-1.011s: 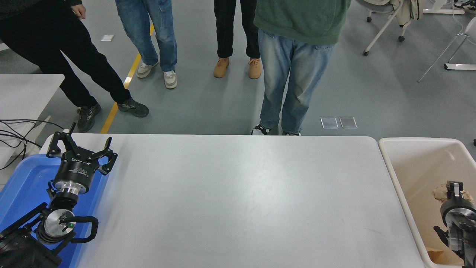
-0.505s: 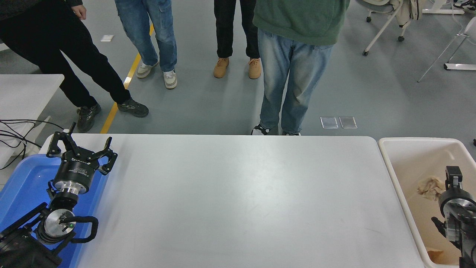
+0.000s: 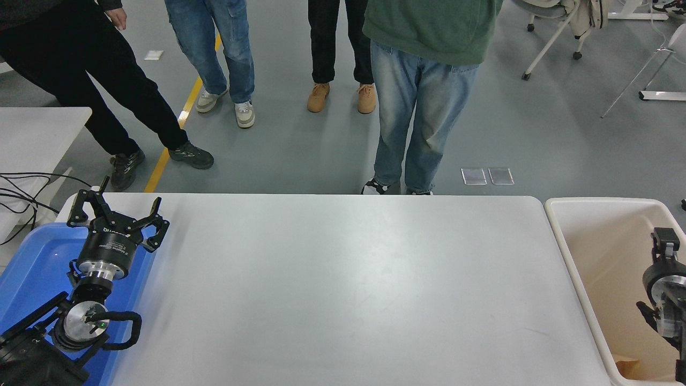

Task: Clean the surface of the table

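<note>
- The table surface fills the middle.
- One white bin right of it holds a brown scrap and the right gripper, fingers unreadable.
- One blue tray left; left gripper spread wide.
- Four people beyond.

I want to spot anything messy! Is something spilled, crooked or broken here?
Nothing stands out. The table looks bare, with only faint scuffs. The left gripper sits open over the blue tray, and the right gripper is over the beige bin.
</note>
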